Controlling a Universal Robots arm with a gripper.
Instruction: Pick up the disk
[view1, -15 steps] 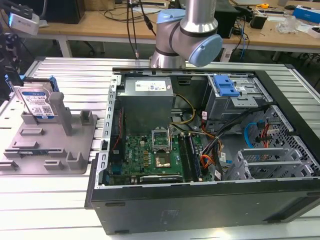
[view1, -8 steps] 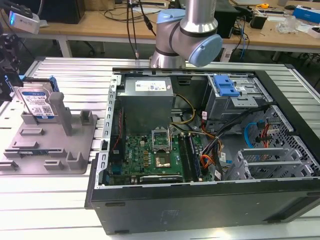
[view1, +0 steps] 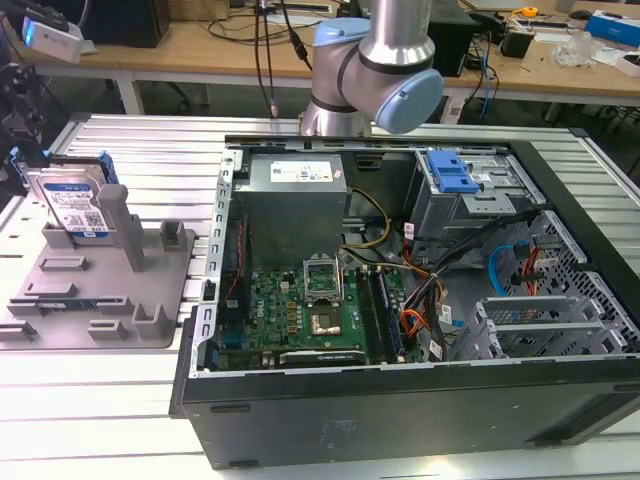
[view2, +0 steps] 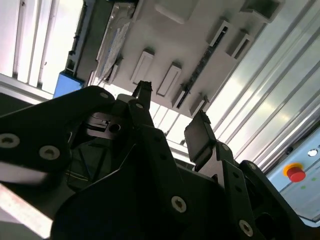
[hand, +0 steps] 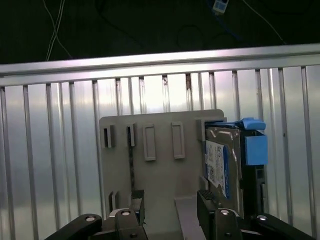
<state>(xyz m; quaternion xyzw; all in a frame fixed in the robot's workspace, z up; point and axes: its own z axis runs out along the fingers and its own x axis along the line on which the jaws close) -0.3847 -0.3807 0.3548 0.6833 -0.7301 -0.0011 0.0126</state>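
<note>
The disk (view1: 72, 200) stands upright on its edge in a slot at the far corner of the grey fixture (view1: 150, 300), label facing outward and a blue side rail along its upper edge. The fixture lies flat on the ribbed metal worktop (view1: 150, 150), at the exterior view's left, just beside the open computer case (view1: 400, 410).

Inside the case a silver power supply (view1: 295, 185) sits at the back, with a green motherboard (view1: 290, 315) in front of it. Toward the exterior view's right is a silver drive cage (view1: 480, 195) topped by a blue latch (view1: 452, 172), with bundles of cables running between the parts.

In the first wrist view the claw (hand: 169, 212) is spread wide and holds nothing. It hangs over the fixture's plate, and one finger (hand: 205, 205) is near the disk's lower corner, apart from it. The robot arm (view1: 375, 70) rises behind the case.
</note>
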